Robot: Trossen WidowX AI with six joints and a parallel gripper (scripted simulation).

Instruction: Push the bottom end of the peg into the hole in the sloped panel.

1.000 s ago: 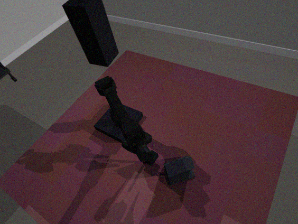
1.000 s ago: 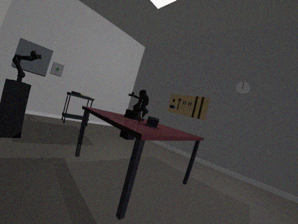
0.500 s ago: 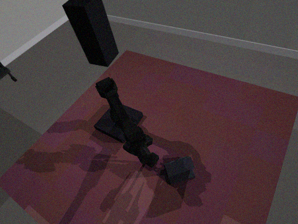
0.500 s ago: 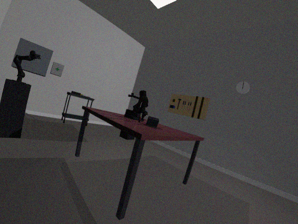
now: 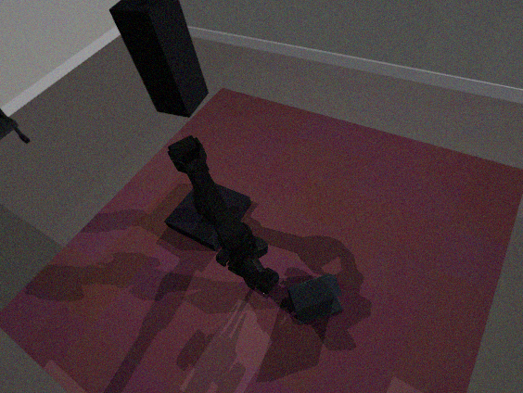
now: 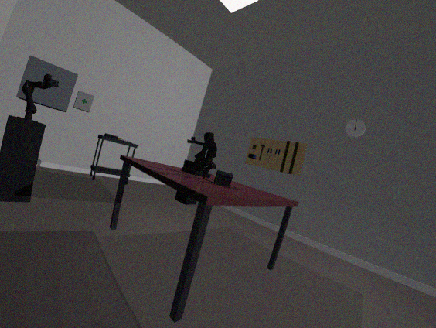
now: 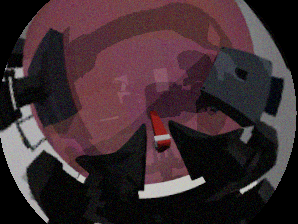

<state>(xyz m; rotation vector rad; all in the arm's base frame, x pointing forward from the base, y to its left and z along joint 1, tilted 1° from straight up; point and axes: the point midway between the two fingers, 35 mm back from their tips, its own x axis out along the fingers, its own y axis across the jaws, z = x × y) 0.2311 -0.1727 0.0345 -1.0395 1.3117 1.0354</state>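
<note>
The red peg point(image 7: 158, 125) has a pale band near its upper end and stands between my fingers in the wrist view. My gripper point(image 7: 157, 124) point(image 5: 264, 291) points down at the table around the peg. Its fingers are partly closed, with a narrow gap showing on each side of the peg, so it is still open. The grey-blue block with the sloped panel point(image 5: 312, 297) point(image 6: 223, 179) point(image 7: 225, 82) is beside the gripper, at the right of the wrist view. Its face shows one dark hole point(image 7: 241, 74), with nothing in it. The peg's foot and exact cross-section are unclear.
The red table top point(image 5: 417, 222) point(image 6: 247, 199) carries the arm's dark base plate point(image 5: 185, 221). Strong arm shadows cross the table. A dark pedestal point(image 6: 21, 158) with another arm and a small cart point(image 6: 117, 140) stand away from the table.
</note>
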